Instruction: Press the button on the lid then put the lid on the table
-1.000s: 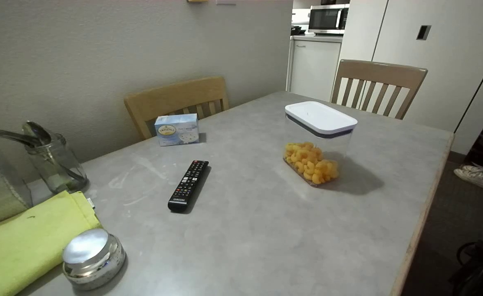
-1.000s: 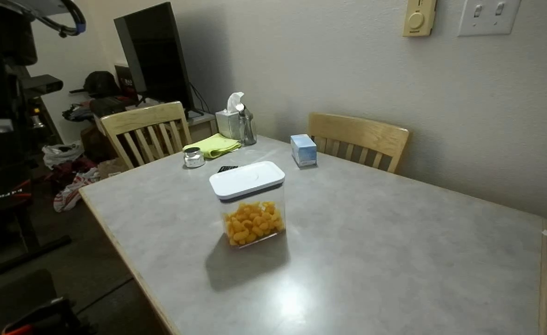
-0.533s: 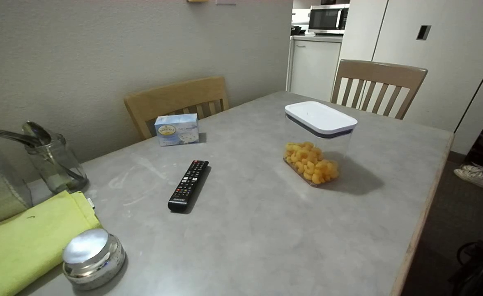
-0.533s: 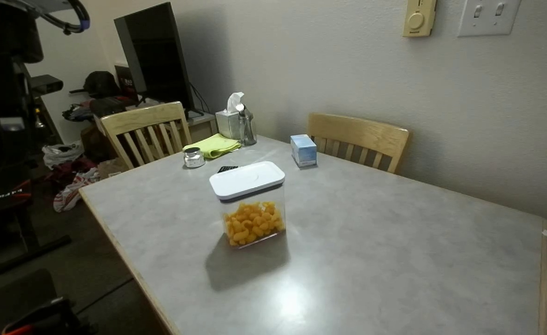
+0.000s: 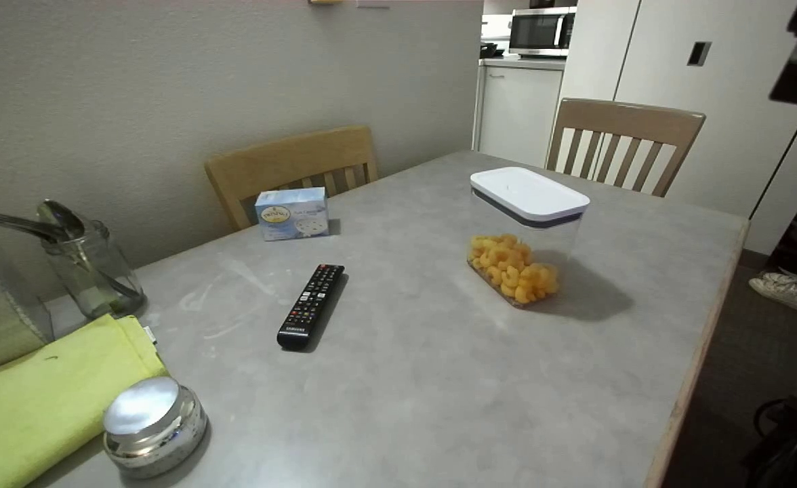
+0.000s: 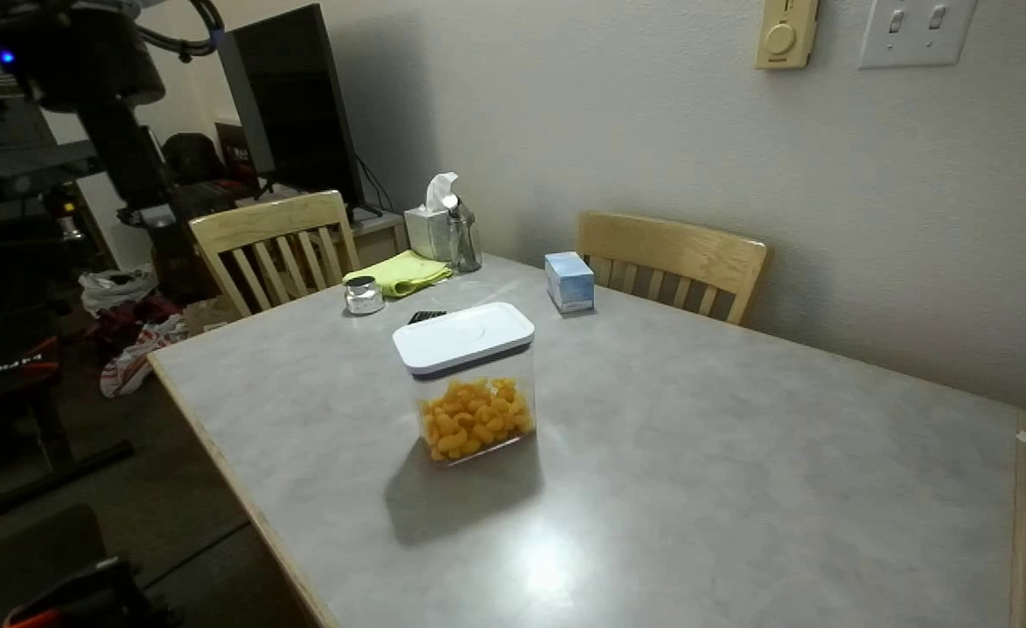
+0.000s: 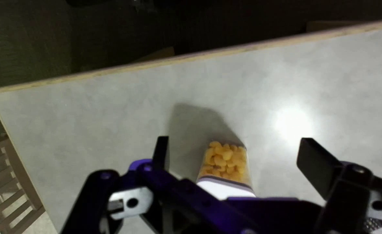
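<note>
White and plastic-looking, the lid (image 6: 448, 340) sits level on the clear container (image 6: 520, 366) in an exterior view, nearest thing on the counter (image 6: 705, 462); its button (image 6: 473, 332) shows only as a faint round outline, and whether it stands raised cannot be told.

The lid should prove light and stiff, more slippery than fragile, with the dark seal (image 6: 478, 359) under its rim probably gripping until the button is pressed. A straight push down at the centre looks right; afterwards, the surest hold is likely across the narrower width, at the long edges. Lifted too soon, it could bring up the container and the curved yellow pieces (image 6: 478, 419) inside.

In the wrist view the fingers (image 7: 317, 165) stand spread wide, holding nothing and touching nothing; the container shows between them only from a distance. With the lid as the clock's centre in that exterior view, the fingers hang well apart from it, high toward ten o'clock. Farther off lie the remote (image 6: 427, 317) at ten, the blue box (image 6: 571, 283) at two and, beyond, the yellow cloth (image 6: 401, 274) between ten and eleven
</note>
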You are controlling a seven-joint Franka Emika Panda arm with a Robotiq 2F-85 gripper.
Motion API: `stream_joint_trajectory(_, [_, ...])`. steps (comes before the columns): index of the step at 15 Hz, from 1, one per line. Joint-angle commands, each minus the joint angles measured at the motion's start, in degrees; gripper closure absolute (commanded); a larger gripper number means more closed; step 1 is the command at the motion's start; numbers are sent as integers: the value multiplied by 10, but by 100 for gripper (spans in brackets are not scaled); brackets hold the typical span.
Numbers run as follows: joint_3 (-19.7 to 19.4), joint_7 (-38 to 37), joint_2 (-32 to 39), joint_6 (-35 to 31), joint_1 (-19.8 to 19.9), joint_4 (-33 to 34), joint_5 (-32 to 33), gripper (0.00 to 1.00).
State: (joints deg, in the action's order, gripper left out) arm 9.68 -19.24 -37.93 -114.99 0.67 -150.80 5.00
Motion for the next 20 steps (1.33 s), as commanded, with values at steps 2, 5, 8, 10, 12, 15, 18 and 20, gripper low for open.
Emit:
stream_joint_trajectory(2, [4,-47,56,-101,37,9,37,0])
stream_joint_trajectory(5, [4,-75,88,-152,64,25,74,0])
stream_joint_trajectory(8, [4,-100,119,-185,87,49,104,0])
stream_joint_trajectory(10, [3,-117,138,-197,96,66,114,0])
stream_joint_trajectory(12, [1,-135,157,-203,101,82,115,0])
stream_joint_trajectory(15, [-7,-160,188,-219,99,105,106,0])
stream_joint_trajectory(18, [-20,-162,220,-239,88,129,91,0])
stream_joint_trajectory(20, [-30,-145,244,-251,82,149,87,0])
